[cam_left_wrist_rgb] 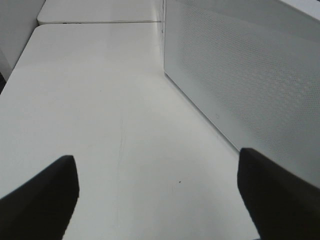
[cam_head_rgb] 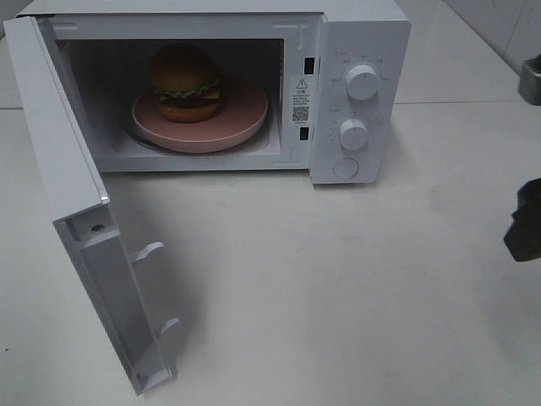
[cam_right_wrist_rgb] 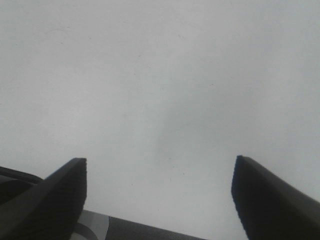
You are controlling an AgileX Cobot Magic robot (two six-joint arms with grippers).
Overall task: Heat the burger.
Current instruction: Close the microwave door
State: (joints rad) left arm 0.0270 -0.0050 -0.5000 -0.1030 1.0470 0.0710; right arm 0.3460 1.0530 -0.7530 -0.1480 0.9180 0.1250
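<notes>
The burger (cam_head_rgb: pixel 187 82), with a domed yellow-orange bun and a green layer, sits on a flat pink plate (cam_head_rgb: pixel 243 114) inside the white microwave (cam_head_rgb: pixel 359 51). The microwave door (cam_head_rgb: pixel 72 194) is swung wide open toward the front left. My left gripper (cam_left_wrist_rgb: pixel 157 195) is open and empty above the white table, next to the door's perforated outer face (cam_left_wrist_rgb: pixel 245 80); it is out of the high view. My right gripper (cam_right_wrist_rgb: pixel 159 192) is open and empty over bare table; only a dark part of the right arm (cam_head_rgb: pixel 526 222) shows at the right edge of the high view.
The microwave has two round knobs (cam_head_rgb: pixel 362 82) and a button on its right panel. The open door sticks out far over the white table (cam_head_rgb: pixel 338 296). A dark part of my right arm shows at the far right edge.
</notes>
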